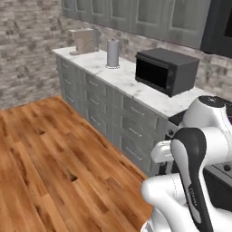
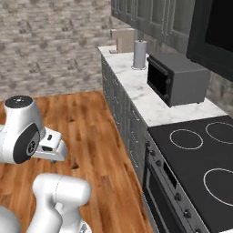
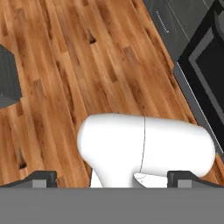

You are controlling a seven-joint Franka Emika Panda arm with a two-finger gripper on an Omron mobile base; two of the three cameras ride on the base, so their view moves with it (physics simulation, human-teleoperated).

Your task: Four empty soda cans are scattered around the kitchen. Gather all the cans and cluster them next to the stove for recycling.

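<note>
— What sits along the tabletop (image 2: 150, 107), left to right?

— In the right base view, a wood-coloured coffee machine at the far left corner, then a paper towel roll (image 2: 139, 54), then the black microwave (image 2: 177, 78) toward the right end. The stove (image 2: 200, 159) butts against the tabletop's right edge, its cooktop bare.

— And the gripper (image 3: 112, 177)?

— It points down at the wooden floor (image 3: 87, 65); the jaws stand wide apart, holding nothing.
</note>
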